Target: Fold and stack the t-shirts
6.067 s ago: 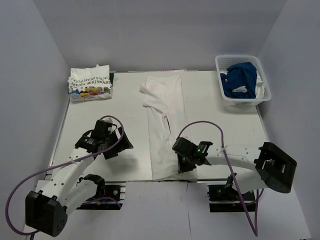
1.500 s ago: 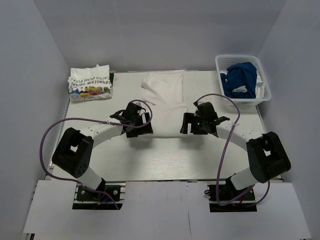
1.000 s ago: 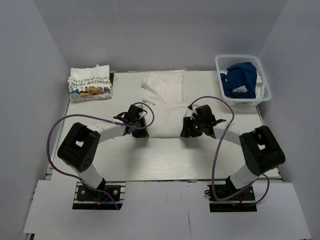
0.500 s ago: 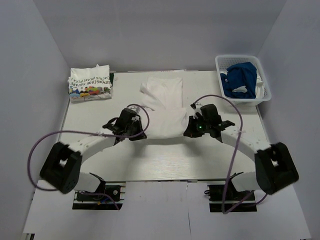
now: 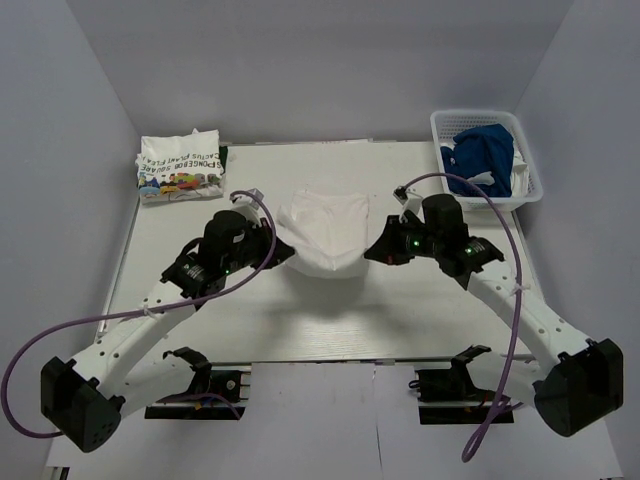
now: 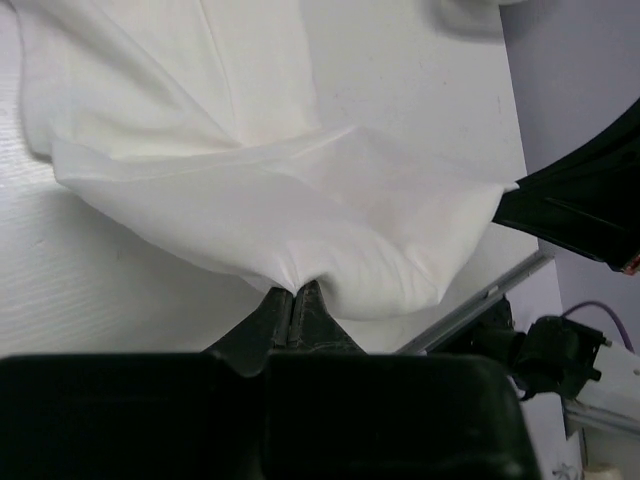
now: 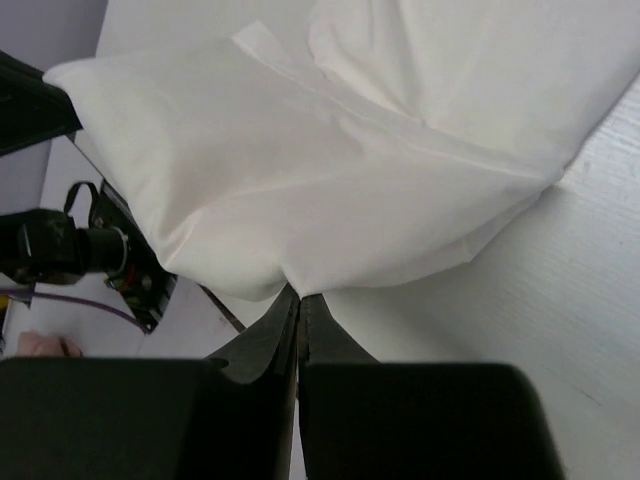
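Risk: slip from thin pinch | left end effector (image 6: 296, 300) clenched on one side of white t-shirt (image 5: 322, 232), right end effector (image 7: 298, 300) clenched on the opposite side | shirt hangs between them over middle of tabletop (image 5: 330, 310), its far part seems to rest there | uneven pull could skew the fold or bunch the cloth

The middle of the table (image 5: 330, 320) was spanned by the white t-shirt (image 5: 322, 230), pinched at its sides between the left gripper (image 5: 283, 252) and the right gripper (image 5: 373, 252). Bare surface was left along the near edge. The far corners were taken up by the folded t-shirt (image 5: 180, 170) at left and the basket (image 5: 486, 203) at right.
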`<action>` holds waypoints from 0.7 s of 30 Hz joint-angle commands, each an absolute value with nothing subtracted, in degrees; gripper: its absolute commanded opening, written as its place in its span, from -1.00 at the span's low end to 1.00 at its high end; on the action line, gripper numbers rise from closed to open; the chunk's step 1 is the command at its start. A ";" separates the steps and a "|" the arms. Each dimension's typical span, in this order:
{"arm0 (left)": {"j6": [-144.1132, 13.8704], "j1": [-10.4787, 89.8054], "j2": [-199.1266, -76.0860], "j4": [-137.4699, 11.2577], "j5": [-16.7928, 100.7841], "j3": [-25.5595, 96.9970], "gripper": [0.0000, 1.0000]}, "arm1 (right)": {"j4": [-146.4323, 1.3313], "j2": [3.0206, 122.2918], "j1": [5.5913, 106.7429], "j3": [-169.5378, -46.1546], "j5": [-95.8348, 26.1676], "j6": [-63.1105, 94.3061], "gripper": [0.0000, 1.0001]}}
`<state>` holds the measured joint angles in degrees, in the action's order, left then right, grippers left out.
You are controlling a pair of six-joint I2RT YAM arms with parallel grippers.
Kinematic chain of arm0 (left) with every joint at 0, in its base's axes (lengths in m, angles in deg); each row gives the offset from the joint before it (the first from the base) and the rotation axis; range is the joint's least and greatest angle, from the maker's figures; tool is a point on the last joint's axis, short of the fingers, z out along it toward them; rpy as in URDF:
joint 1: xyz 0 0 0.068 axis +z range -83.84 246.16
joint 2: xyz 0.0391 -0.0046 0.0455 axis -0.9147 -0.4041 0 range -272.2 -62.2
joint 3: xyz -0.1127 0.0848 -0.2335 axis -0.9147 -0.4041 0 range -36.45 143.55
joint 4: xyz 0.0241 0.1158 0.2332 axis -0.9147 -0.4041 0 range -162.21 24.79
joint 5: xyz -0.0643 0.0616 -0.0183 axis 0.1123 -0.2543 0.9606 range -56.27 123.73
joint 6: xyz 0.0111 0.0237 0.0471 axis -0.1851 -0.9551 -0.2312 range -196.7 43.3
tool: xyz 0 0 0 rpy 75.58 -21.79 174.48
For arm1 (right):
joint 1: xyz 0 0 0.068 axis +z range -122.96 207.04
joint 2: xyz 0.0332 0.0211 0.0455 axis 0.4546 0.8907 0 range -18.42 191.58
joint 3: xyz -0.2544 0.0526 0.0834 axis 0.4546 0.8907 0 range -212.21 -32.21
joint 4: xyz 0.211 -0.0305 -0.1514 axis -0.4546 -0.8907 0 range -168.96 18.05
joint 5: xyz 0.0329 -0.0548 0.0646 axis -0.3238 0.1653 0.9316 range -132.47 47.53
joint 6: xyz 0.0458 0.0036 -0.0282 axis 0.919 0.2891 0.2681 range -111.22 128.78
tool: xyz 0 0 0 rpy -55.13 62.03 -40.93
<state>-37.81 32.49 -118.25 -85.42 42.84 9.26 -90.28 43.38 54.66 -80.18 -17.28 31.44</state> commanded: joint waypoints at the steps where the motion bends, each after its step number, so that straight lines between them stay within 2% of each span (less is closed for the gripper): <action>1: -37.59 32.32 -119.15 -87.44 35.42 14.52 -1.00 | -88.75 45.38 53.94 -86.86 -18.91 34.44 -1.00; 8: -37.59 33.73 -129.42 -94.48 22.24 27.77 -1.00 | -89.36 56.34 51.21 -94.96 -21.29 36.56 -1.00; 13: -38.64 35.31 -139.51 -94.48 22.92 33.76 -1.00 | -89.36 60.23 48.93 -99.27 -21.03 36.73 -1.00; 21: -40.31 40.23 -148.41 -89.12 26.70 35.71 -1.00 | -88.04 70.07 44.97 -103.58 -15.67 37.00 -1.00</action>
<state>-38.83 38.07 -147.65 -92.15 25.90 33.07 -89.85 67.66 46.53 -100.07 -18.14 36.71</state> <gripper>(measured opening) 0.019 0.012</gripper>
